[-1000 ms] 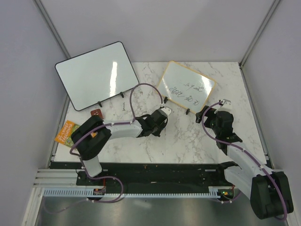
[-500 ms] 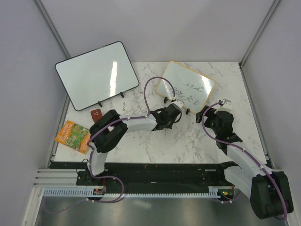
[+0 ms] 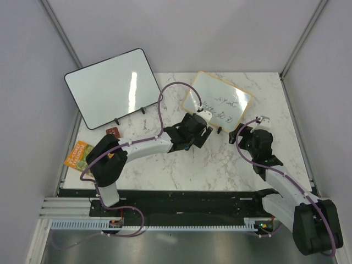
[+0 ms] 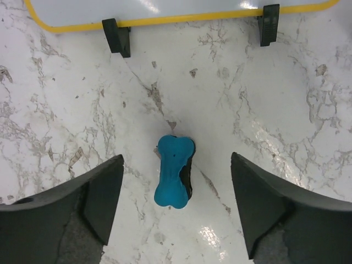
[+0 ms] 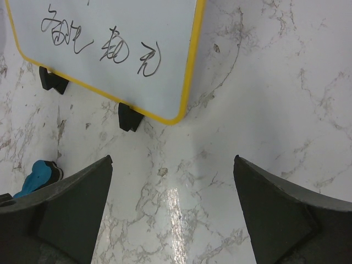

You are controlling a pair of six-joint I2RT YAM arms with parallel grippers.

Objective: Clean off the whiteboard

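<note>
Left gripper [image 4: 176,157] hung spread wide and empty, straight over the blue bone-shaped eraser [image 4: 175,171], which lay flat on the marble table [image 3: 220,165]. The eraser sat between the two fingers with bare marble on either side, touching neither. Its long axis ran toward the whiteboard [image 3: 218,102] with a slight lean, so it crossed the line between the fingers. Your closing stroke would therefore meet its narrow waist, not its ends. The whiteboard stood propped on black feet [image 4: 117,36] at the far centre-right of the table, its yellow-tan bottom edge just beyond the eraser, dark handwriting not yet wiped. Right gripper [image 5: 172,159] was likewise wide apart and holding nothing, near the board's lower right corner. The eraser showed only at the far left edge of that wrist view. Judgement: your left arm was clearly the nearer, and a straight drop and pinch looked enough, with the board directly ahead afterwards.
</note>
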